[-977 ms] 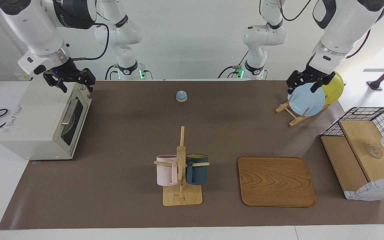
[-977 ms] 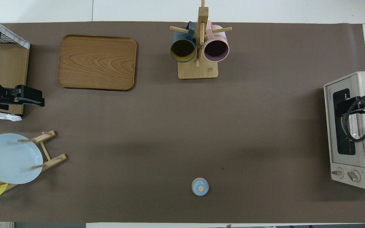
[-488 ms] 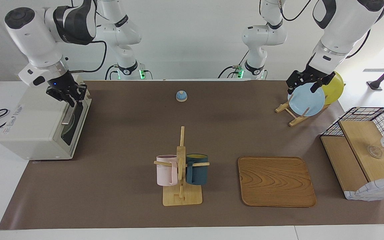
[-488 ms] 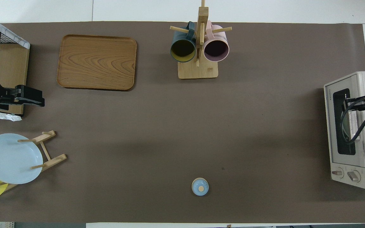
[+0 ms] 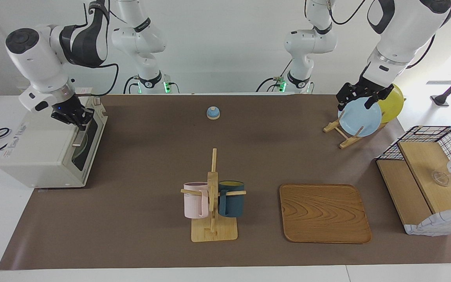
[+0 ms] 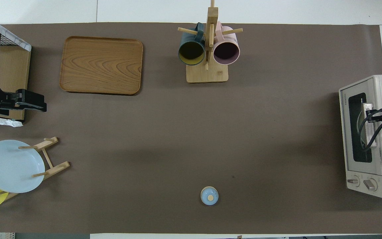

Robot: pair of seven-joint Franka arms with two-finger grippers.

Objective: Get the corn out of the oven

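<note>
Closure is the change: the right tool [image 5: 81, 122], which a second ago hung spread wide over the oven's top front edge, has dropped to the silver bar handle [image 5: 80, 135] and drawn its fingers together on the upper end of it. The oven [image 5: 41, 152] stands at the right arm's end of the bench [image 5: 151, 164], its dark glass door still shut against the body. In the overhead view the same tool [image 6: 371, 114] lies across the door window with the handle under it.

The corn is not to be seen; through the glass only a pale round shape shows, too dim to name. If the corn is in there, it stays out of reach until the door comes down.

For the task this reads as the end of the reach and the start of the door pull: the grip looks set, and the next move would likely be a downward, outward swing about the hinge at the door's lower edge.

The left tool [image 5: 360, 100] waits with fingers apart above the bench between the shelf and the plate [image 5: 360, 117] rack, holding nothing.
</note>
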